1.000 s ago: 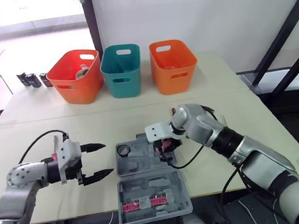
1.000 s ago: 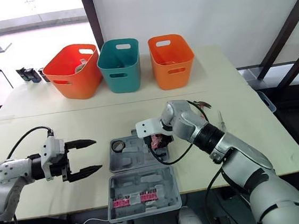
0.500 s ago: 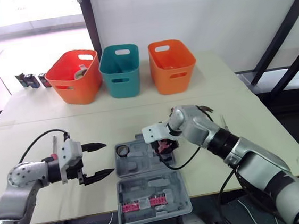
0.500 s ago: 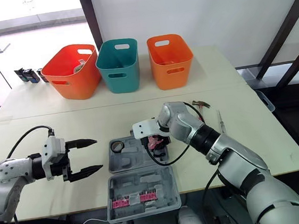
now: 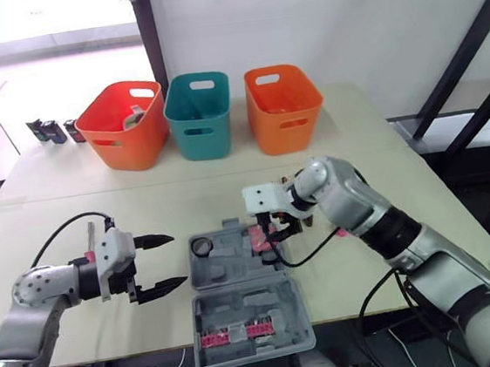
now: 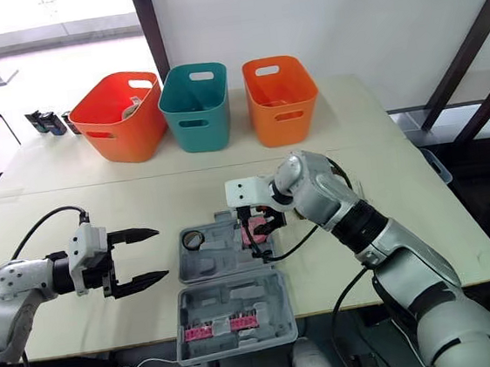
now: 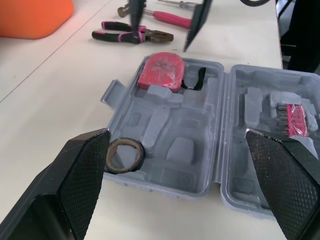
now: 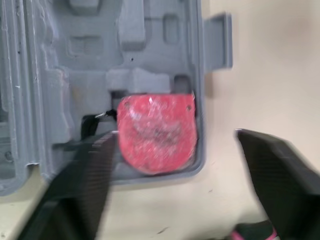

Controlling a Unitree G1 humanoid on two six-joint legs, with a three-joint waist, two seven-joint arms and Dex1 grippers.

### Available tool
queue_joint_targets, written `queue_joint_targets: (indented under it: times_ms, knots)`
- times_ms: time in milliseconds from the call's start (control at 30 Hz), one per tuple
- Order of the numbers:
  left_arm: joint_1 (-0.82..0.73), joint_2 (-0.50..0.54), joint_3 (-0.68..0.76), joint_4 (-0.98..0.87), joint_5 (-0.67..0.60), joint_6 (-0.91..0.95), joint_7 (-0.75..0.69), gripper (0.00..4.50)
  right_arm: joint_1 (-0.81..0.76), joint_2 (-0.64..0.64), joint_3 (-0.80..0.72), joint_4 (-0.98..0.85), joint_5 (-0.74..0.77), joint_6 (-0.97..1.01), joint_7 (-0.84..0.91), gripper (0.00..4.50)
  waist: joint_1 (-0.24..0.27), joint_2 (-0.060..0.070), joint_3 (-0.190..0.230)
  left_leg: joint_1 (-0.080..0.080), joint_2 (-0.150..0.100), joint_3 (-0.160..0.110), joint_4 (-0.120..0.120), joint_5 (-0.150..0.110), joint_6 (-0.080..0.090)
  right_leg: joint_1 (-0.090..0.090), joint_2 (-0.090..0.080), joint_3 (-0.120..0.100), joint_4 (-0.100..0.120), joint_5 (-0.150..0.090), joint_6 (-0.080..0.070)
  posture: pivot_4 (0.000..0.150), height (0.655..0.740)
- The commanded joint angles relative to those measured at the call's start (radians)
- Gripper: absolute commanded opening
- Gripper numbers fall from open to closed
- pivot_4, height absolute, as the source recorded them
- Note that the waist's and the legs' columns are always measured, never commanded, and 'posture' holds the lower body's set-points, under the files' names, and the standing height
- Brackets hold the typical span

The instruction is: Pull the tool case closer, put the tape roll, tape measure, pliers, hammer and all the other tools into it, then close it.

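The right claw point(image 6: 262, 225) hangs tips-down with its two fingers spread wide and nothing between them. Directly under it the tape measure point(image 8: 156, 132) lies flat in an end pocket of the tool case point(image 7: 170, 132). Its rounded side faces the case's short end wall and its straight side faces the middle of the tray. Its black strap point(image 7: 198, 80) trails toward the hinge.

The case lies open flat on the counter point(image 5: 98, 199), its long axis and hinge running left to right across the robot. The claw is over the right end of the far half. At the other end of that half, away from this claw, the tape roll point(image 7: 124, 155) lies flat in its recess. The near half holds a strip of pink bits point(image 5: 234, 334).

Just past the case's right end, the pliers point(image 7: 131, 36) and the hammer point(image 7: 172, 19) lie side by side on the counter. Their long axes run roughly parallel to that end wall, and the pliers' nose points toward the robot's side.

The left claw point(image 5: 178, 260) hovers off the case's left end, near the tape roll. Its fingers are spread wide and empty, and they point rightward at the case.
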Motion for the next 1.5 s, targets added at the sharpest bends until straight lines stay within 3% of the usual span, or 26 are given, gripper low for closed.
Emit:
queue_joint_targets:
  times_ms: [33,67,467,900,1300,1500]
  knots:
    - [0.000,-0.001,0.001,-0.016,-0.004,-0.007,0.000,4.50,0.022,0.008,-0.083,-0.041,0.051,0.019,-0.043,2.10,-0.001,0.000,0.000,0.000,0.000,0.000,0.000,0.000,0.000,0.000,0.000,0.000,0.000,0.000,0.000,0.150,0.7400]
    - [0.001,-0.001,0.001,-0.016,-0.004,-0.007,0.001,4.50,0.035,0.011,-0.101,-0.050,0.068,0.032,-0.053,1.67,0.000,0.000,0.000,0.000,0.000,0.000,0.000,0.000,0.000,0.000,0.000,0.000,0.000,0.000,0.000,0.150,0.7400]
    - [0.010,-0.019,0.001,-0.016,0.002,-0.011,0.019,4.50,0.316,0.129,-0.366,-0.100,0.290,-0.108,-0.311,1.67,0.000,0.000,0.000,-0.002,0.000,0.000,0.001,0.000,0.000,-0.001,0.000,0.000,0.000,0.000,0.000,0.150,0.7400]
    - [0.011,-0.023,0.000,-0.011,0.006,-0.018,0.027,4.50,0.415,0.103,-0.347,-0.005,0.314,-0.159,-0.357,1.67,0.001,0.000,0.000,-0.002,0.000,0.000,0.001,0.000,0.000,-0.001,0.000,0.000,0.000,0.000,0.000,0.150,0.7400]
    - [0.014,-0.020,0.003,-0.010,0.008,-0.023,0.027,4.50,0.413,0.096,-0.258,0.104,0.288,0.103,-0.373,1.67,0.003,-0.002,-0.002,0.009,0.000,0.000,0.001,0.000,0.000,0.011,0.000,0.000,-0.002,-0.001,-0.001,0.150,0.7400]
    - [0.016,-0.018,0.004,-0.013,0.007,-0.020,0.028,4.50,0.409,0.094,-0.202,0.136,0.268,0.183,-0.389,1.67,0.002,-0.009,-0.011,0.010,0.000,0.000,0.001,0.000,0.000,0.012,0.000,0.000,-0.003,-0.001,-0.001,0.150,0.7400]
